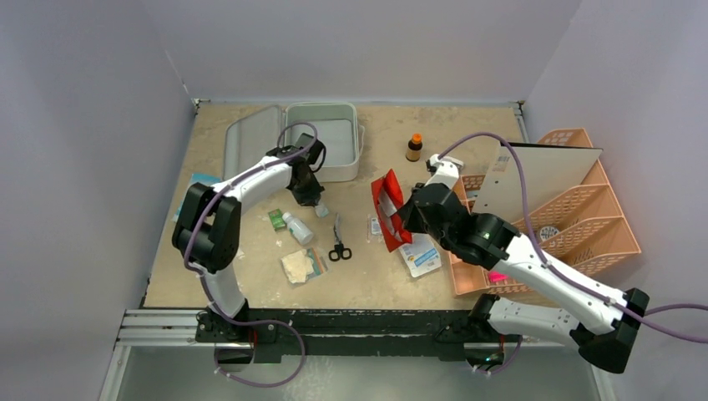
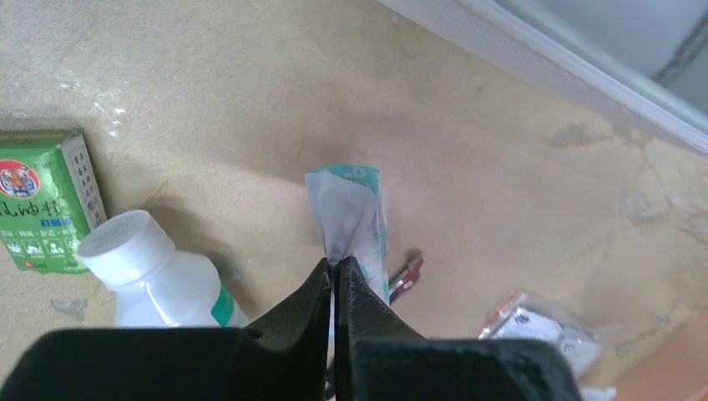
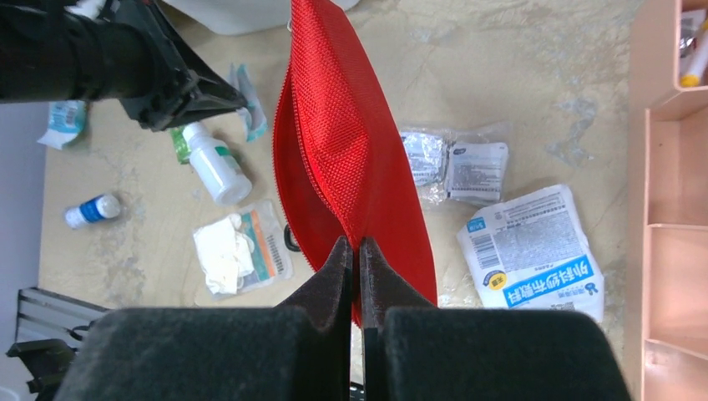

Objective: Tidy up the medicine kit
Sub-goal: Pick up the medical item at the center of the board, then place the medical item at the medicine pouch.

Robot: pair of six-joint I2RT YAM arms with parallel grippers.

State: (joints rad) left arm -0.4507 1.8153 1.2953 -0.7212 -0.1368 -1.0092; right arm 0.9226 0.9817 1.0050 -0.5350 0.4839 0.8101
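My left fingers (image 2: pixel 307 294) pinch a teal-and-white sachet (image 2: pixel 351 205); my right fingers (image 3: pixel 332 271) clamp the red pouch (image 3: pixel 342 142).

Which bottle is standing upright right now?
The small brown bottle with the orange cap, standing alone near the far edge; the white bottle by the green box lies on its side.

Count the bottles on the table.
3: a white bottle beside the left gripper, a brown orange-capped bottle toward the far edge, a small blue-and-white bottle near the left edge. More may be hidden.
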